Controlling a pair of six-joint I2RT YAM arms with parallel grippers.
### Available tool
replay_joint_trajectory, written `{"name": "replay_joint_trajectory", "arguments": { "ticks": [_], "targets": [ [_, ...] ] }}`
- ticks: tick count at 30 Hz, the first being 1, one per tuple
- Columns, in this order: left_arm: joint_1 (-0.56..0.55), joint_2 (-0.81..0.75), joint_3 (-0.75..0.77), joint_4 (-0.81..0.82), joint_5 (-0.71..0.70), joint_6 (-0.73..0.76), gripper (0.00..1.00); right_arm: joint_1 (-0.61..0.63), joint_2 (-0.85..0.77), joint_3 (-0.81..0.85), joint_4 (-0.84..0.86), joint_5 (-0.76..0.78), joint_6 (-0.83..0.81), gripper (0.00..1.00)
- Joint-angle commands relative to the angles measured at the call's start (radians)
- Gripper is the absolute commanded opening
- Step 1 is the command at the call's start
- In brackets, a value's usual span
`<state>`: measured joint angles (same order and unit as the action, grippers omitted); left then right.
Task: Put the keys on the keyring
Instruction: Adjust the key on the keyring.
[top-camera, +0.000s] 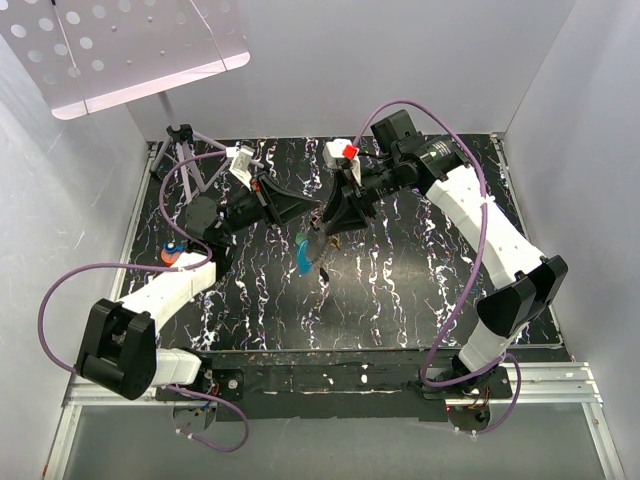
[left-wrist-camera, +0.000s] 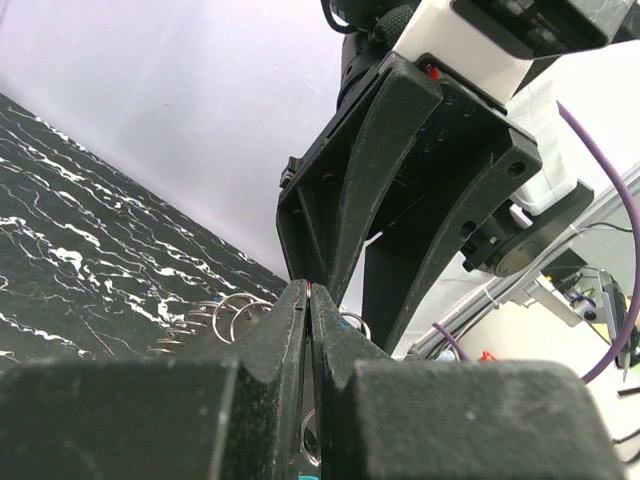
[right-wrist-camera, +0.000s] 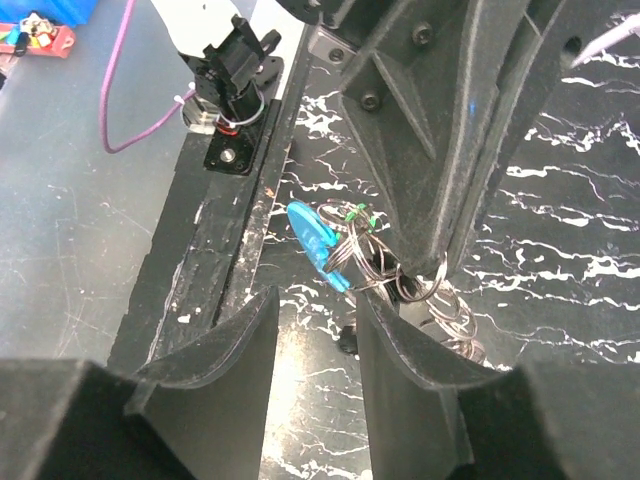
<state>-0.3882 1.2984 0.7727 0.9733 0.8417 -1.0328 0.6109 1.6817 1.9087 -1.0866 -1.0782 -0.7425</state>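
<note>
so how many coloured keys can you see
2: a blue key dangling by the left hand, and a green one beside it, mostly hidden. More may be hidden.

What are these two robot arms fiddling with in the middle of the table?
They are working on a bunch of keys. The left gripper is pinched shut on the keyring, a small tangle of wire loops, and a blue key seems to be attached to it. The right gripper faces it close up with its fingers apart, holding nothing. All of this sits over the black marbled table.
</note>
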Motion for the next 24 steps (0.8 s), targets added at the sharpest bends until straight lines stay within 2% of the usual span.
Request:
{"name": "replay_joint_trajectory", "arguments": {
  "ticks": [1, 5, 10, 15, 24],
  "targets": [
    [0.009, -0.059, -0.013, 0.071, -0.096, -0.009, 0.0, 0.01, -0.033, 0.009, 0.042, 0.058, 0.086, 0.44],
    [0.008, -0.067, -0.032, 0.088, -0.136, -0.019, 0.0, 0.01, -0.031, 0.013, 0.071, 0.061, 0.129, 0.41],
    [0.0, -0.073, -0.043, 0.076, -0.168, -0.009, 0.0, 0.012, -0.02, 0.023, 0.119, 0.072, 0.189, 0.33],
    [-0.001, -0.067, -0.046, 0.09, -0.171, -0.018, 0.0, 0.012, -0.011, 0.033, 0.146, 0.106, 0.224, 0.31],
    [-0.001, -0.082, -0.05, 0.073, -0.171, -0.012, 0.0, -0.02, -0.023, 0.082, 0.045, 0.07, 0.103, 0.35]
  ]
}}
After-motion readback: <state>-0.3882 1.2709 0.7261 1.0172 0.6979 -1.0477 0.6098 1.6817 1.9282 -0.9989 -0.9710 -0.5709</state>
